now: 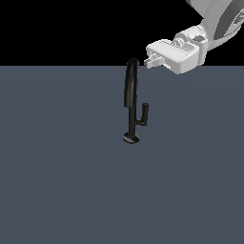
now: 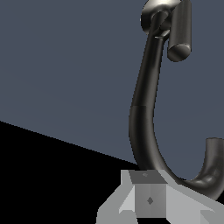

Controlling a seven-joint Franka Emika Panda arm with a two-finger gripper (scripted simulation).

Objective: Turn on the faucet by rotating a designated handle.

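The slim black faucet (image 1: 130,95) stands on a small round base on the grey floor, and its tall arched spout rises to the height of my gripper. The handle (image 1: 144,113), a short upright black bar, hangs off the stem on a small arm at the exterior view's right. My gripper (image 1: 149,61) hovers just right of the top of the arch, well above the handle, touching nothing. Its fingers look shut and empty. In the wrist view the gripper (image 2: 150,194) sits close to the curved faucet (image 2: 142,109), with the handle (image 2: 179,33) farther off.
Flat grey floor (image 1: 57,181) spreads all around the faucet. The white arm (image 1: 214,24) comes in from the upper right of the exterior view.
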